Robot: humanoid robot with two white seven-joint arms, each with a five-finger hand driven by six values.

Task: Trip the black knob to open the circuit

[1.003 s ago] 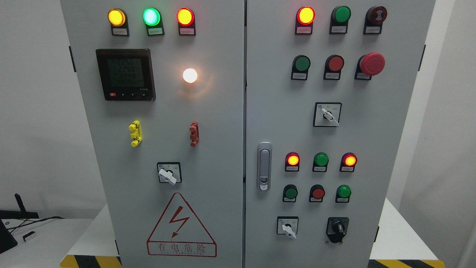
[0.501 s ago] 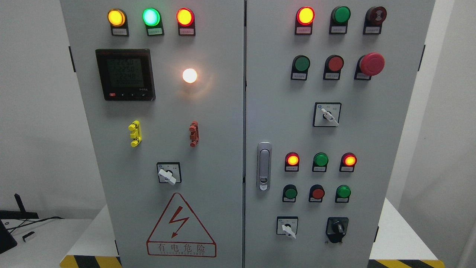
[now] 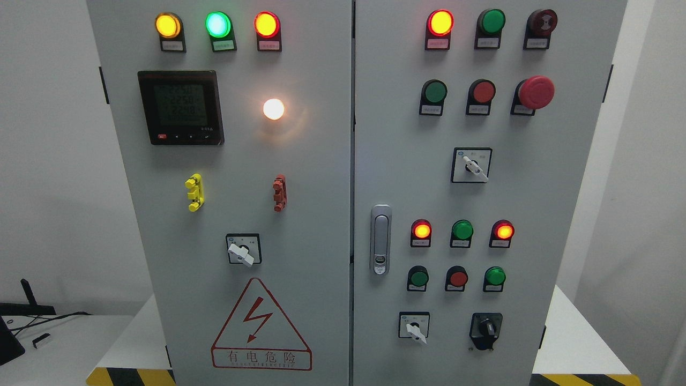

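Head view of a grey control cabinet [image 3: 300, 161]. Nearest, at the lower edge, hazard-striped tape [image 3: 128, 376] marks the base. On the right door, in the lower right of the frame, sits the black knob [image 3: 486, 328] — beside a white selector switch [image 3: 414, 327] and below three small push buttons [image 3: 458, 278]. Higher up, indicator lamps [image 3: 440, 22] glow. Neither hand is in view, so their state cannot be told — the knob appears untouched; the whole task remains.

plain white walls [image 3: 53, 161] on both sides; white table [image 3: 80, 343] with cables [image 3: 48, 317] lower left.
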